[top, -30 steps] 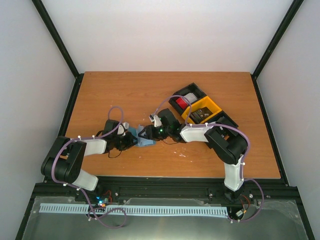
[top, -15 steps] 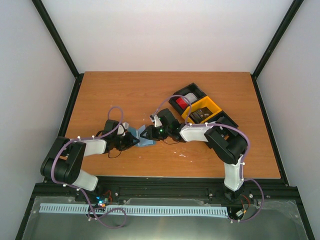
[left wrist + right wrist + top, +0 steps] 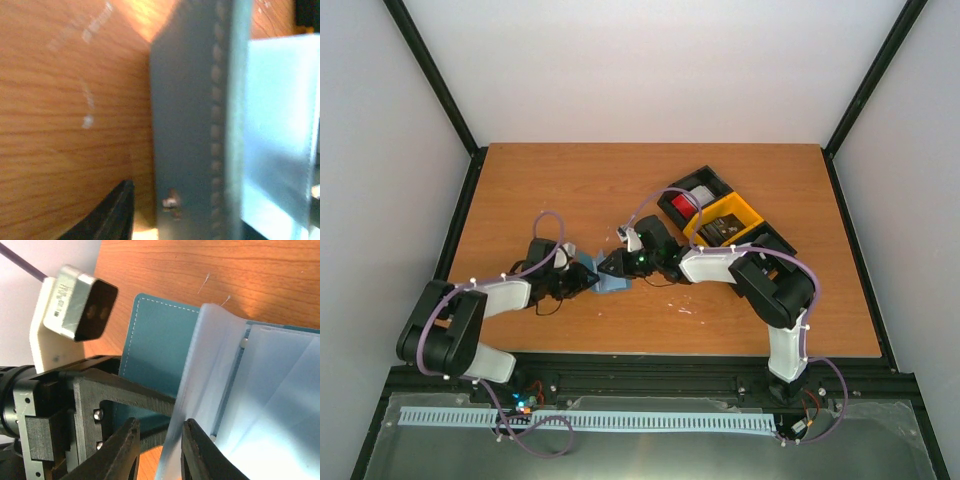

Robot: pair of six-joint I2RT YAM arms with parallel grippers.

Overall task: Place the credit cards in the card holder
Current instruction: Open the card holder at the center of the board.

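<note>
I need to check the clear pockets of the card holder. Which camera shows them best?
Right wrist: the pockets are sharp and large, over the holder. Left wrist shows them blurred, at the right edge. The top view shows the holder only as a small blue patch.

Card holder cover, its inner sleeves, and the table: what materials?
Card holder cover: matte teal faux leather or similar, going by the pale stitched edge. Sleeves: soft frosted translucent plastic; they curve and let light through. Table: wood-grain surface, slight sheen, possibly laminate.
</note>
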